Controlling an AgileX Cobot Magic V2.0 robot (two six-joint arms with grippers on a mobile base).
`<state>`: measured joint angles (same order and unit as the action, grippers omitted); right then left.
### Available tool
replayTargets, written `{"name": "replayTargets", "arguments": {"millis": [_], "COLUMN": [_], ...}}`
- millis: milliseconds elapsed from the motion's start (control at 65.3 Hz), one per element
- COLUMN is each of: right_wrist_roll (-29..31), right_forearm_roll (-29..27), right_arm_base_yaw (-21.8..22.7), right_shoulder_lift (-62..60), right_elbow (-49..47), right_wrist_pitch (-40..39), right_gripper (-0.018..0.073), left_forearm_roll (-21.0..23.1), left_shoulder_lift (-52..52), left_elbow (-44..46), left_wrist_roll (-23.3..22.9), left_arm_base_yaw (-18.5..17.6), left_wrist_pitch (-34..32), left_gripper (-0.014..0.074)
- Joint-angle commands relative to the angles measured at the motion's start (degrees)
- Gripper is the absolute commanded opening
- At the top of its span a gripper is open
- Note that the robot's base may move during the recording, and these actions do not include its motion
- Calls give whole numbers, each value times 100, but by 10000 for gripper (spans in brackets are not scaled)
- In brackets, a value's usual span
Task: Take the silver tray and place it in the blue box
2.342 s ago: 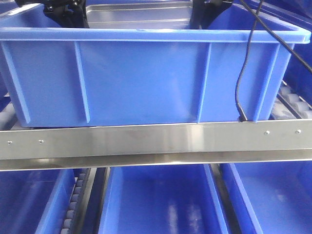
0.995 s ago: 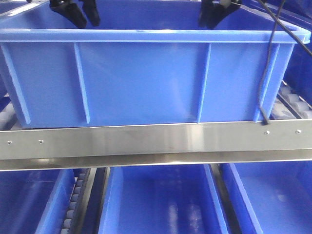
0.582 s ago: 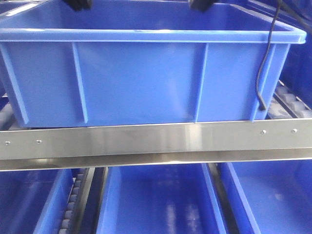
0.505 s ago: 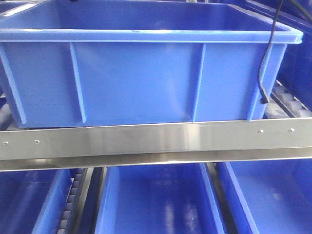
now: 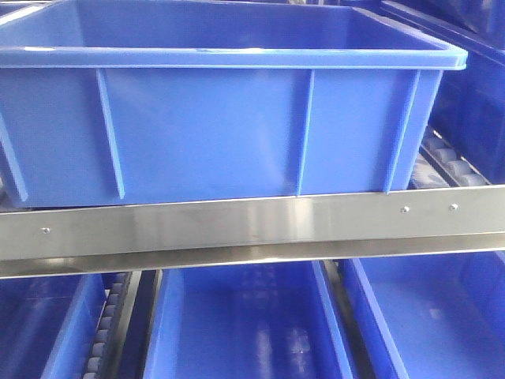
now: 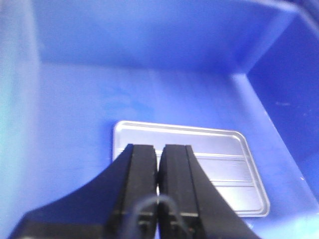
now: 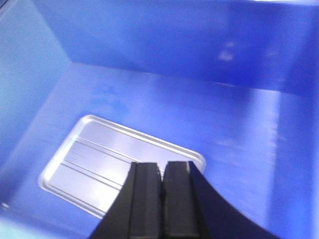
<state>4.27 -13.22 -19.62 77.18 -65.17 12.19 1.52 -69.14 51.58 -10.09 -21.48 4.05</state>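
Observation:
The silver tray (image 6: 219, 172) lies flat on the floor of the blue box (image 6: 75, 109), its two ribs showing. Above it my left gripper (image 6: 159, 154) hangs shut, holding nothing. From the right wrist the same silver tray (image 7: 94, 167) rests in the near left part of the blue box (image 7: 239, 124), and my right gripper (image 7: 162, 172) is shut and empty above its right end. In the front view the blue box (image 5: 221, 126) stands on a steel shelf rail; the tray is hidden behind its wall and neither gripper shows there.
A steel shelf rail (image 5: 252, 229) runs across below the box. More blue crates (image 5: 245, 324) sit on the lower level and at the right (image 5: 473, 103). Conveyor rollers (image 5: 442, 162) lie beside the box at the right.
Both arms and the black cable have risen out of the front view. The tray, seen at the box top earlier, is now down inside. The view has shifted slightly.

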Motion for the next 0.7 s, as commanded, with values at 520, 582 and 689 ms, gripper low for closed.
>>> {"name": "replayTargets", "arguments": {"millis": [520,582,689], "right_wrist_roll": [117,117,117], "right_forearm_roll": [605,605,605], "right_arm_base_yaw": [0,0,0], "right_shoulder_lift": [-3566,-3642,-3637], "right_elbow": [4020,4081,4108], "right_wrist_pitch": [-2534,-2531,-2517], "right_gripper": [57,57,57], "left_forearm_roll": [-416,-402,-402], "left_shoulder_lift": [4044,4225,4278], "left_elbow": [-3392,-3417,-3417], "left_wrist_roll": [20,20,20], "left_arm_base_yaw": [-32,-32,-32], "left_wrist_pitch": [-1507,-1499,-1517], "left_gripper": [-6,-6,-6]}}
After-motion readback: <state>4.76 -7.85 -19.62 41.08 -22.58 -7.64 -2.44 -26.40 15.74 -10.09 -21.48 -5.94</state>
